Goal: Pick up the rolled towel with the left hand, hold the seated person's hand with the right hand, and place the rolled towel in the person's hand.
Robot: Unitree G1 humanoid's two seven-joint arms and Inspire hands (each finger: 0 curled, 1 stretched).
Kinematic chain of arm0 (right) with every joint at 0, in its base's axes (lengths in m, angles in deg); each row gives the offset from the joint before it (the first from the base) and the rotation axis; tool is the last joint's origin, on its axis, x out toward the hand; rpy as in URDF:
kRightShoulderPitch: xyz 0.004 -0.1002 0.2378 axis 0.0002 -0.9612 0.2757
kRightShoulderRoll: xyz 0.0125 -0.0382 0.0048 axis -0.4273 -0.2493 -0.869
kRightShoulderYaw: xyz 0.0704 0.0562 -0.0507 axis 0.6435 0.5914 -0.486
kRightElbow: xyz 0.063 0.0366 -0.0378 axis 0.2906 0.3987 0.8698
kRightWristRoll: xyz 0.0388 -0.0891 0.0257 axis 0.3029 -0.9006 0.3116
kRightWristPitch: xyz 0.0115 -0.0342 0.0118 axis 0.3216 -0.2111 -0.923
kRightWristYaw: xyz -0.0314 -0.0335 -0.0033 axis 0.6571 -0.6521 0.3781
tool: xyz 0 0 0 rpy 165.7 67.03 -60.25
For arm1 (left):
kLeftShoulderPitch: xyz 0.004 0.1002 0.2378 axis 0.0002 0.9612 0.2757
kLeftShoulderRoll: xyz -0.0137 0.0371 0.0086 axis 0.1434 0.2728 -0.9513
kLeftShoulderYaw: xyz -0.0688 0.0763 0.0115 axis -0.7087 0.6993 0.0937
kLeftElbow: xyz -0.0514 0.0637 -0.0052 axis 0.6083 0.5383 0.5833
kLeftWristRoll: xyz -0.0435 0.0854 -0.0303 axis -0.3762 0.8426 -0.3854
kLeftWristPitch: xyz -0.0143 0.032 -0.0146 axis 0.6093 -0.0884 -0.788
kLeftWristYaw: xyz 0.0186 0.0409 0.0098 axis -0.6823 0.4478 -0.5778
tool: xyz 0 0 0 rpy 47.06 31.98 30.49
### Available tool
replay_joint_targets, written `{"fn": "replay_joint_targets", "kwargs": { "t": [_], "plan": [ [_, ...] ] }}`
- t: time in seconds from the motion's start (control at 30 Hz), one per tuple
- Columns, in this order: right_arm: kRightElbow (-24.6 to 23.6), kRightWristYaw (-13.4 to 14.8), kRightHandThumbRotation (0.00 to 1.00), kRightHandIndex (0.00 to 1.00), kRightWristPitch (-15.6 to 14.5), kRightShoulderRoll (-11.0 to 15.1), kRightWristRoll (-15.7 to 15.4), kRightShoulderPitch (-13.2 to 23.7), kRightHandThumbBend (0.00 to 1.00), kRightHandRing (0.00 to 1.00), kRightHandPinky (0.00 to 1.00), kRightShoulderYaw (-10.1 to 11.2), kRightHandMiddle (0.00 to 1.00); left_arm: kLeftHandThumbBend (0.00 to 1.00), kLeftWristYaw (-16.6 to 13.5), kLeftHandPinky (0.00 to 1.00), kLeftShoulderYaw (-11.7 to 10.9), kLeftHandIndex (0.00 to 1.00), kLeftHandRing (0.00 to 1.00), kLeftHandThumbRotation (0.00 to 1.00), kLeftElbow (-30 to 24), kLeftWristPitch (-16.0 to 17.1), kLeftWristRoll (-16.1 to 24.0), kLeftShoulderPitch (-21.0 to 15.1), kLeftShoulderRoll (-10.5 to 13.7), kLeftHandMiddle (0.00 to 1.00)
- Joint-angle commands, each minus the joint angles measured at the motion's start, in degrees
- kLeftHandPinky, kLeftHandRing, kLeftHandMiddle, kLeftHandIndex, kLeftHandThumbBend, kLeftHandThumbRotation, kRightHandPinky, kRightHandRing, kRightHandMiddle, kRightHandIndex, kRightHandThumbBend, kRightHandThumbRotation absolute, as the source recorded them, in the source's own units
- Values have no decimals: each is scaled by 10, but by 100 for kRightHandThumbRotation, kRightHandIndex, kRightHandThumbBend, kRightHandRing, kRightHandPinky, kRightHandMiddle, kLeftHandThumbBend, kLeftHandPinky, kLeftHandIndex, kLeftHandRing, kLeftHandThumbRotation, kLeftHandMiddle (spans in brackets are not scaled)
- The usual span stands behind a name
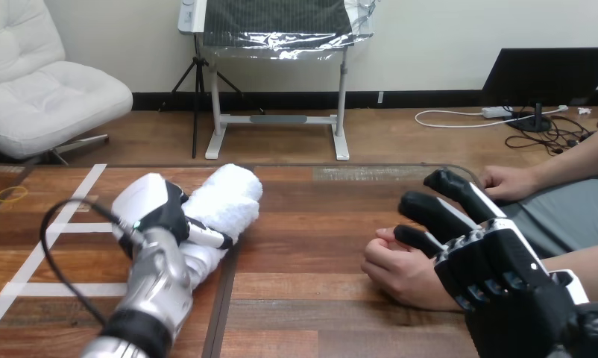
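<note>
Rolled towel (229,195) lies under left hand (156,211); fingers (208,238) curl round it.

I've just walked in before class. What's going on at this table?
The robot's left hand has its fingers curled round the rolled towel at the left of the wooden table. Its right hand, fingers straight, sits beside the person's nearer hand, which rests on the table. No grip on it shows, and the towel isn't delivered yet.

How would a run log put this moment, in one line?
left hand: gripping rolled towel | right hand: open, by person's near hand | handover: not yet done
</note>
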Motion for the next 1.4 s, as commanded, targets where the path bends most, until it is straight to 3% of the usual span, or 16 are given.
{"fn": "replay_joint_targets", "kwargs": {
  "t": [0.0,0.27,0.37,0.47,0.53,0.7,0.97,1.37],
  "plan": [
    [-3,18,100,89,7,1,-39,25,72,87,81,38,85,71,-49,9,-58,42,14,0,-223,54,-23,57,14,23],
    [12,14,100,92,-2,18,-36,42,71,90,86,61,90,67,-56,17,-91,42,25,0,-331,105,-45,123,0,33],
    [20,22,100,92,0,17,-56,51,70,90,86,74,90,66,-48,20,-99,43,27,0,-372,108,-54,146,-5,36],
    [24,29,100,92,-10,21,-69,59,72,89,86,86,89,65,-44,22,-107,43,29,0,-403,135,-70,168,-10,37],
    [20,42,100,92,-22,22,-98,60,73,89,86,99,89,64,-38,23,-112,44,30,0,-423,148,-79,182,-13,38],
    [22,53,100,91,-41,33,-124,75,78,89,88,118,89,64,-32,25,-113,44,32,0,-469,169,-87,213,-14,39],
    [45,55,99,91,-38,51,-147,108,79,89,90,142,89,63,-21,26,-117,43,31,0,-519,213,-112,252,-22,37],
    [72,50,93,90,-44,76,-149,156,78,89,91,163,88,61,-16,25,-107,42,30,0,-572,287,-118,305,-20,36]
  ]
}}
